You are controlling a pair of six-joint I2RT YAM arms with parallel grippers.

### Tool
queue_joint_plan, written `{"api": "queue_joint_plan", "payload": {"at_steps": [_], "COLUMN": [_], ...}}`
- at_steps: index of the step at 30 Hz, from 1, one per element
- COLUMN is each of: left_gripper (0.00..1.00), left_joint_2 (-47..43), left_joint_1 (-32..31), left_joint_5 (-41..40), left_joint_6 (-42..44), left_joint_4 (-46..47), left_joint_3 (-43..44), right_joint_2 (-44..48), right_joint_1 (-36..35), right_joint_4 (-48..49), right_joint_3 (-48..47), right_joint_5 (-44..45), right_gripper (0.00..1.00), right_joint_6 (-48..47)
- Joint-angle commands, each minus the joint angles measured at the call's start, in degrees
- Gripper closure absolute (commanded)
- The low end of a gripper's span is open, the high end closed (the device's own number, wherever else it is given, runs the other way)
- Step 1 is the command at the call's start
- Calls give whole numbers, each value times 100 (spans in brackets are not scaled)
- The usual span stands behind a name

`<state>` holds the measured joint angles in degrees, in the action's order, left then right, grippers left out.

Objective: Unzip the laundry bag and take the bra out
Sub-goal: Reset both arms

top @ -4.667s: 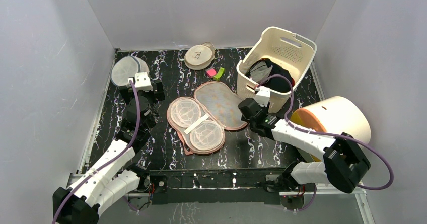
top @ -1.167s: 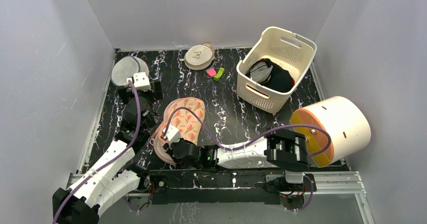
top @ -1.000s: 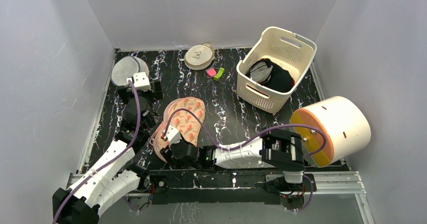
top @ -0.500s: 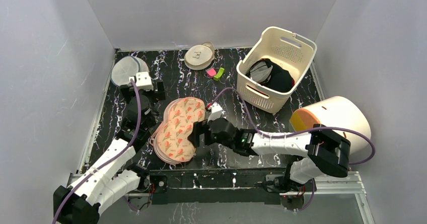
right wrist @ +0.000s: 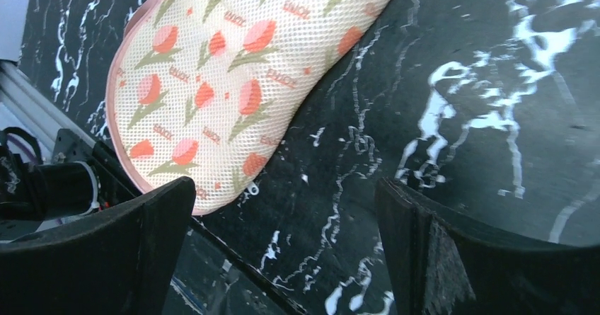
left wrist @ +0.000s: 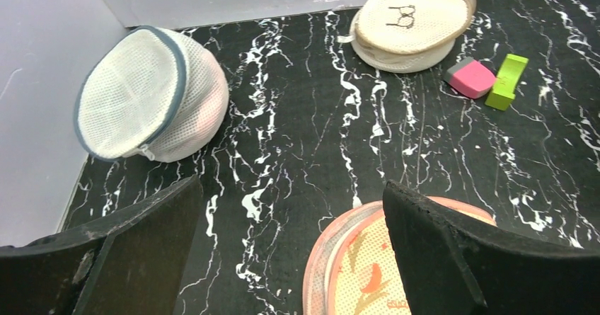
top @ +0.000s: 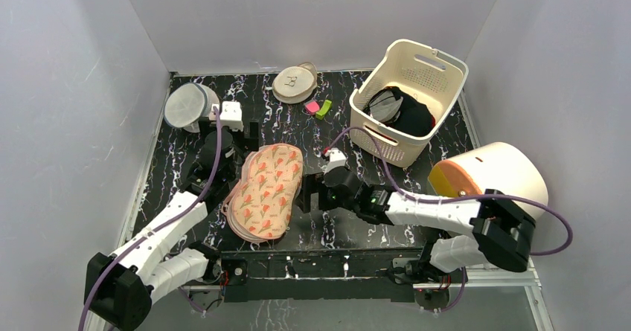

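The laundry bag [top: 266,191] lies flat on the black marbled table, print side up; its tulip mesh [right wrist: 233,67] fills the upper left of the right wrist view, with a small zipper pull [right wrist: 252,187] at its rim. My right gripper [top: 305,194] [right wrist: 283,187] is open, just right of the bag and touching nothing. My left gripper [top: 239,139] [left wrist: 290,187] is open left of and beyond the bag's far lobe [left wrist: 354,272], with nothing between its fingers. A grey rounded garment, the bra [top: 384,106], rests on black clothes in the basket [top: 439,63].
A round grey-white domed pouch [top: 186,105] [left wrist: 145,95] sits at the far left. A beige disc pouch [top: 295,83] [left wrist: 410,21] and pink and green blocks [top: 318,108] [left wrist: 470,78] lie at the back. A cream drum [top: 495,182] stands right.
My right gripper opened and swung from the bag's near-left end to its right side, leaving the bag flat. My left arm moved slightly right toward the bag's far lobe.
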<state>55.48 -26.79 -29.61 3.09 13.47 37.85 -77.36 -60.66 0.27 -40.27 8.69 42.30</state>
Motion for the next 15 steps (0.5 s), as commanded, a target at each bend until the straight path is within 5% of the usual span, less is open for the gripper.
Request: {"api": "queue_joint_plan", "payload": {"at_steps": [1,5,10,15], "left_gripper": [2,2,2,2], "left_joint_2": [1,33,83,521], "left_joint_1": [15,7,-15,-11], "left_joint_5": [537,953,1134,1369], "left_joint_6": [-105,-170,-341,-520], "left_joint_4": [-18,-51,-333,-1655], "left_joint_3": [257,305,619,2558], "right_joint_2": [751,1439,1930,1731], "right_joint_1": [281,1175,3107,3899], "right_joint_4": [-861,-1697,-2273,-2898], "right_joint_3": [-503,-1003,-2090,-3749], "right_joint_5": [523,796,57,385], "right_gripper": [2,2,2,2], "right_joint_6": [-400,-1062,-1976,-2600]}}
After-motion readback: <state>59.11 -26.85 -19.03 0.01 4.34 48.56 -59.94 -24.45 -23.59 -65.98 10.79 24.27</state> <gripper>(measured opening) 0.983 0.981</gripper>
